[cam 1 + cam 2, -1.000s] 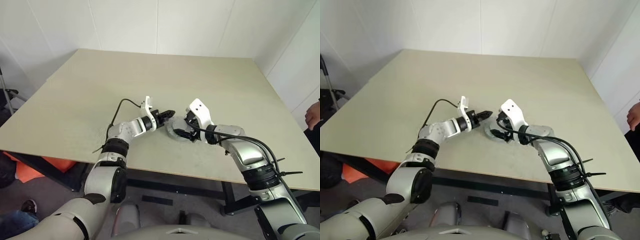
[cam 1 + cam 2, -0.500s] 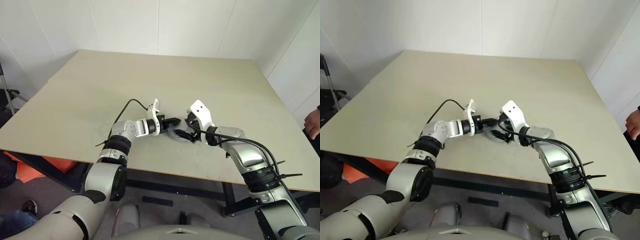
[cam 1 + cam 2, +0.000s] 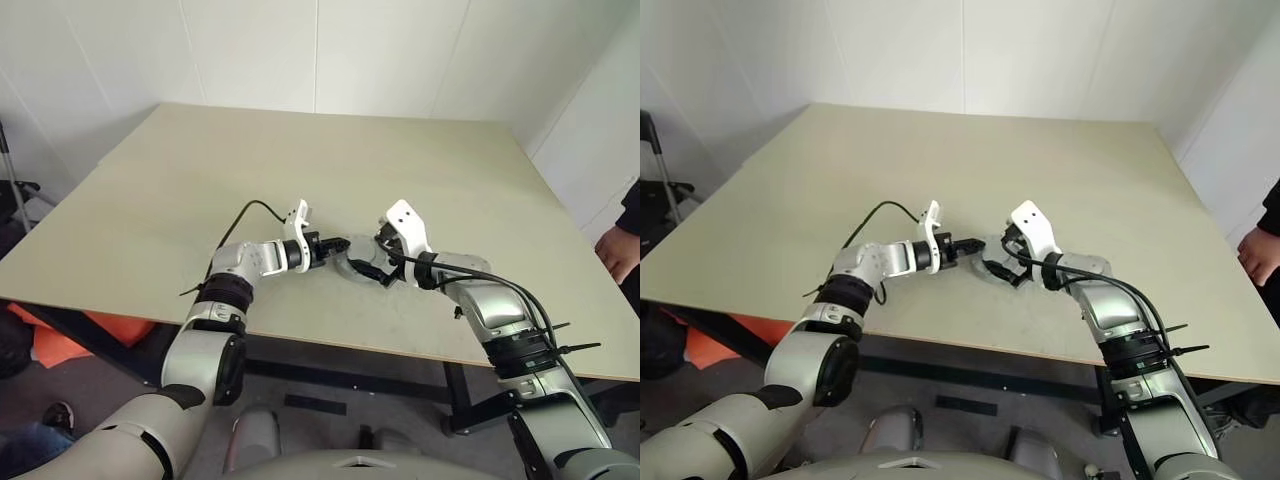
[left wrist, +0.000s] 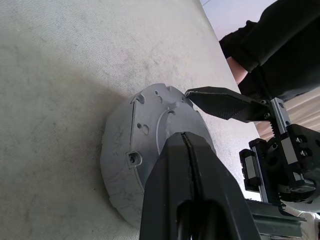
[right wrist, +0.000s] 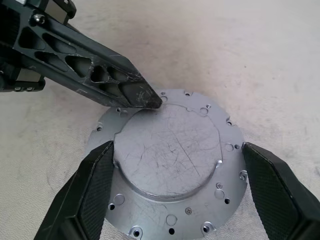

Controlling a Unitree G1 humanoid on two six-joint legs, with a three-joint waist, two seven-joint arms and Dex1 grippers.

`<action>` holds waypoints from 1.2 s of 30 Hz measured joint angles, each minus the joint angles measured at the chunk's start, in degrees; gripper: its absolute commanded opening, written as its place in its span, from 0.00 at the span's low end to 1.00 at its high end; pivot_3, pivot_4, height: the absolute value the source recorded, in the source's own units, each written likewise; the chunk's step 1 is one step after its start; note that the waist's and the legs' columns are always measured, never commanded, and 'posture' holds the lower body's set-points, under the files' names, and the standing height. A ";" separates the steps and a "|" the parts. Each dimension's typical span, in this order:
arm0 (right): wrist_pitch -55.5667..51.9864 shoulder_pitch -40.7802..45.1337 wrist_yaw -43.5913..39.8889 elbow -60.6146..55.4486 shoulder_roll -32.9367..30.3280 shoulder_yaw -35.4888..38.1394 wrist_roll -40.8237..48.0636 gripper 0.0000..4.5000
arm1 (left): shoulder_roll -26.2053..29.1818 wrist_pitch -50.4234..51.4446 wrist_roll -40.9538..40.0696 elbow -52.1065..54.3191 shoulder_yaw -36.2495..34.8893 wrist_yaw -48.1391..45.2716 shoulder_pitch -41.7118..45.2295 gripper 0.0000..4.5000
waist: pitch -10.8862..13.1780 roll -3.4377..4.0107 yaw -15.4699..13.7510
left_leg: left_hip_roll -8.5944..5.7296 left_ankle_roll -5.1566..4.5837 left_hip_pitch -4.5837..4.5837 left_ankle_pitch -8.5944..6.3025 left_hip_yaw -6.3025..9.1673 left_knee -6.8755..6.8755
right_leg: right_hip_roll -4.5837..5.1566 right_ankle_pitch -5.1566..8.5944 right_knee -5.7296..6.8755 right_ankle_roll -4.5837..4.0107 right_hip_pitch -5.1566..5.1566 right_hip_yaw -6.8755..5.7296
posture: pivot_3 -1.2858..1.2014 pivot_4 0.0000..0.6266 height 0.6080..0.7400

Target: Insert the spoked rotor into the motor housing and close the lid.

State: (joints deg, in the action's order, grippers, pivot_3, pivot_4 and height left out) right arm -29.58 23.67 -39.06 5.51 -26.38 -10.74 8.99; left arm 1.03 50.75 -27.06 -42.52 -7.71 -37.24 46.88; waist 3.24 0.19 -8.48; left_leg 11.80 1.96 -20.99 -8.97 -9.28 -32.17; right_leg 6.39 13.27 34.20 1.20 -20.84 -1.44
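The lid (image 5: pixel 170 150), a round grey metal cap with a raised, scratched centre and small holes round its rim, lies flat on top of the motor housing on the beige table (image 3: pixel 200 200), near the front edge. My left gripper (image 4: pixel 183 139) is shut, and its tip (image 5: pixel 149 100) rests on the lid's top near the rim. My right gripper (image 5: pixel 175 167) is open, with one finger (image 5: pixel 92 187) on each side of the lid, close to its rim. The spoked rotor is hidden. In the head views the lid (image 3: pixel 355 266) sits between the two grippers.
A person's hand (image 3: pixel 615 250) and dark sleeve (image 4: pixel 280 45) are at the table's right side. A black cable (image 3: pixel 245 212) loops up from my left wrist. The table's front edge (image 3: pixel 330 345) runs beneath both arms.
My left gripper has dipped and its tip now sits on the lid's top. My right gripper's fingers have spread wider around the lid. The person's hand has shifted at the right edge.
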 measured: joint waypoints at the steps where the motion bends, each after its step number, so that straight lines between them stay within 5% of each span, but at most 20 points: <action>1: 0.27 -0.19 -0.17 -0.49 -0.38 -0.08 -0.04 1.00 | 0.05 0.54 -0.22 0.15 0.00 -0.18 0.00 0.00 | 0.00 0.00 -0.02 | 0.00 0.00 -0.02 0.00 0.00 0.01 | 0.00 0.00 -0.02 0.00 -0.01 0.00 | 0.52 0.00 1.00; 14: -7.23 -2.41 -10.19 -18.26 -8.02 6.43 10.36 1.00 | 0.73 2.89 -1.31 0.76 0.04 -2.14 0.00 0.00 | 0.01 0.04 -0.20 | 0.00 -0.21 -0.52 -0.12 -0.02 0.22 | -0.05 -0.24 -0.50 -0.38 -0.24 -0.05 | 0.52 0.00 1.00; 19: -18.86 2.26 -5.27 -15.16 -5.07 16.01 19.07 1.00 | 0.82 2.24 -1.17 -0.15 0.08 -2.40 0.32 0.00 | 0.01 0.08 -0.17 | 0.00 -0.16 -0.44 -0.09 -0.05 0.22 | -0.05 -0.24 -0.48 -0.39 -0.21 -0.04 | 0.52 0.00 1.00; 36: -46.10 -0.63 4.49 -4.56 0.16 25.88 28.44 1.00 | 1.23 0.47 -0.79 -2.07 -0.05 -2.51 1.02 0.00 | -0.01 0.25 -0.23 | -0.01 0.09 -0.45 0.05 -0.07 0.29 | -0.05 -0.25 -0.47 -0.39 -0.26 -0.05 | 0.52 0.00 1.00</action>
State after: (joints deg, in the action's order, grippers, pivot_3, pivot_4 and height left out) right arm -75.67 23.04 -34.57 0.95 -26.21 15.14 37.43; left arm 2.26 51.22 -27.85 -44.59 -7.76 -39.74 47.90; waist 3.23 0.43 -8.71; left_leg 11.79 2.04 -21.43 -8.91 -9.36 -31.87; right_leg 6.34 13.03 33.73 0.82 -21.10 -1.50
